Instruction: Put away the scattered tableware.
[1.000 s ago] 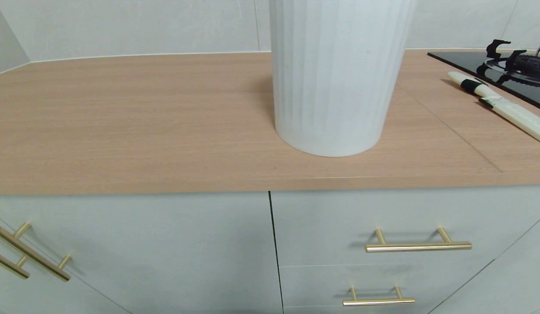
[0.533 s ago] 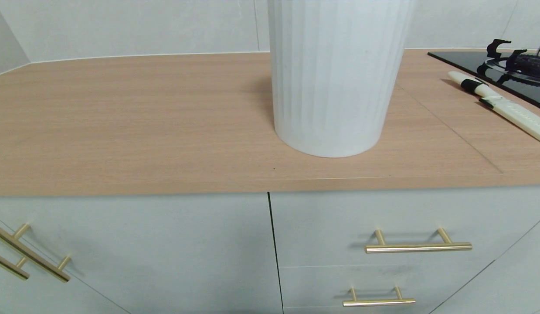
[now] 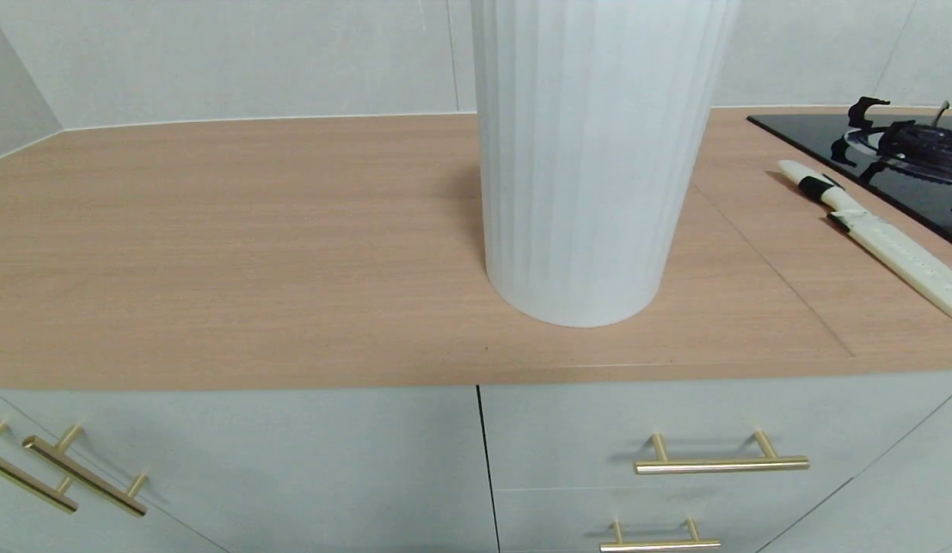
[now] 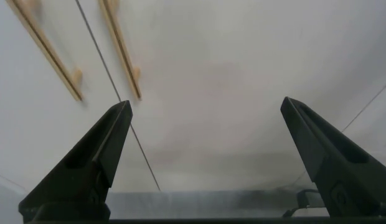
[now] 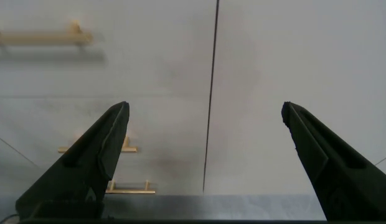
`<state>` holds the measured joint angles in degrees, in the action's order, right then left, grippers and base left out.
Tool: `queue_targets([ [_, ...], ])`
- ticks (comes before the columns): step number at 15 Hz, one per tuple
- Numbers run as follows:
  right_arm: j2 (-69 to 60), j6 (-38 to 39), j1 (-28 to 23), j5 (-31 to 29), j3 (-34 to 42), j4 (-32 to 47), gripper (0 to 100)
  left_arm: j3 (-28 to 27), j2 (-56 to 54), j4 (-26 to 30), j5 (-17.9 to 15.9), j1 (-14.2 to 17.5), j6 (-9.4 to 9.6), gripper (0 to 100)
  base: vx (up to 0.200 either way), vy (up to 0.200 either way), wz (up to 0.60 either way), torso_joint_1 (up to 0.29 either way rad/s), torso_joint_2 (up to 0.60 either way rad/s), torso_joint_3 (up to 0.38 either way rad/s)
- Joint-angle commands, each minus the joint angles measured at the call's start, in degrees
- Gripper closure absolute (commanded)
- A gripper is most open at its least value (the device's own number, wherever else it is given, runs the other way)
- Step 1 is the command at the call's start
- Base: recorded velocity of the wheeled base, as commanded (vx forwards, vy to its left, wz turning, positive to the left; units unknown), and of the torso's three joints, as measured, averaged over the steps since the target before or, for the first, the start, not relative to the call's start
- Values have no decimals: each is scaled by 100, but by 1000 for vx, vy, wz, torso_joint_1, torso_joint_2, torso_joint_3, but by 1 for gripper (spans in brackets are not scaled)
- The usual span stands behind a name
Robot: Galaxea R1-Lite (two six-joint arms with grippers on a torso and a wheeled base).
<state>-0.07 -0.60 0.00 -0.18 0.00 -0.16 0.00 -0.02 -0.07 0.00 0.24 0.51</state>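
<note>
A cream knife (image 3: 875, 234) with a black band lies on the wooden counter (image 3: 237, 246) at the right, beside the stove. A tall white ribbed container (image 3: 591, 153) stands near the counter's front edge, right of the middle. My left gripper (image 4: 205, 155) is open with nothing between its fingers, held low before the grey cabinet fronts with brass handles (image 4: 118, 46). My right gripper (image 5: 205, 155) is also open and empty, facing cabinet doors and a brass drawer handle (image 5: 40, 37).
A black glass hob (image 3: 890, 161) with a burner grate sits at the counter's far right. Below the counter are grey drawers with brass bar handles (image 3: 721, 461). A tiled wall (image 3: 214, 54) backs the counter, whose left half is bare wood.
The whole head view has shifted downward in the picture, so the camera has moved. The knife and the container keep their places on the counter.
</note>
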Motion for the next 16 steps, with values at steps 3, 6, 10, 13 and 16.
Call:
queue_targets([
  [3, 7, -2, 0, 1, 0, -2, 0, 0, 2, -1, 0, 2, -7, 0, 0, 0, 0, 170, -492, -286],
  [6, 7, -2, 0, 1, 0, -2, 0, 0, 2, -1, 0, 2, -7, 0, 0, 0, 0, 181, -466, -284],
  [10, 7, -2, 0, 1, 0, -2, 0, 0, 2, -1, 0, 2, -7, 0, 0, 0, 0, 196, -474, -276],
  [13, 7, -2, 0, 1, 0, -2, 0, 0, 2, -1, 0, 2, -7, 0, 0, 0, 0, 217, -491, -284],
  [16, 7, -2, 0, 1, 0, -2, 0, 0, 2, -1, 0, 2, 2, 0, 0, 0, 0, 229, -505, -277],
])
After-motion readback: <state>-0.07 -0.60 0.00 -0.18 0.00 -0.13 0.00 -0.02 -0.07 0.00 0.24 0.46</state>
